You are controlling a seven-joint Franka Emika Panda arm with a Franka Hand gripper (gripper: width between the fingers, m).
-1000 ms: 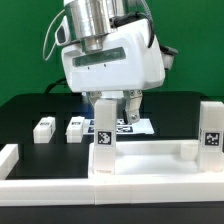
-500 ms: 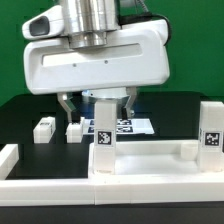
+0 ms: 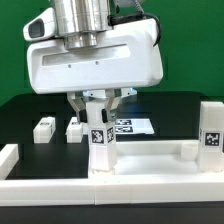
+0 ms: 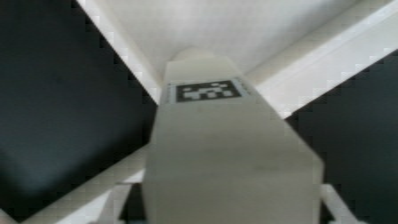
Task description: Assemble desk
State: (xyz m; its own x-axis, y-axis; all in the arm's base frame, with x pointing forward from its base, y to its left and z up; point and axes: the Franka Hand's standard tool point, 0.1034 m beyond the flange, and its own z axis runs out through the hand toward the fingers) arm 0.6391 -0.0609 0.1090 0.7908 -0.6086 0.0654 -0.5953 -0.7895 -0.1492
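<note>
Progress sits at about the halfway mark, as far as you can judge from these views. At the far left a white rail (image 3: 8, 157) borders the dark surface (image 3: 30, 108); it is not part of the desk.

Just right of that, toward the far side, two legs lie loose: the first loose leg (image 3: 43, 128) and the second loose leg (image 3: 75, 127), near each other and well apart from the top. You have both of those left to fetch and fit.

Next comes the gripper (image 3: 100, 121), reaching down over the middle leg (image 3: 100, 150), which stands upright at the left end of the top (image 3: 150, 160). Its fingers sit on either side of the leg's upper part at a narrow spread. The pads press on the leg. The wrist view looks straight down this leg (image 4: 214, 150) and its tag. Whether this leg is fully seated is not shown, so treat it as the step in hand.

Behind it, the marker board (image 3: 135, 126) lies flat on the surface. At the far right, the right leg (image 3: 211, 130) stands upright at the top's other end and looks fitted.
</note>
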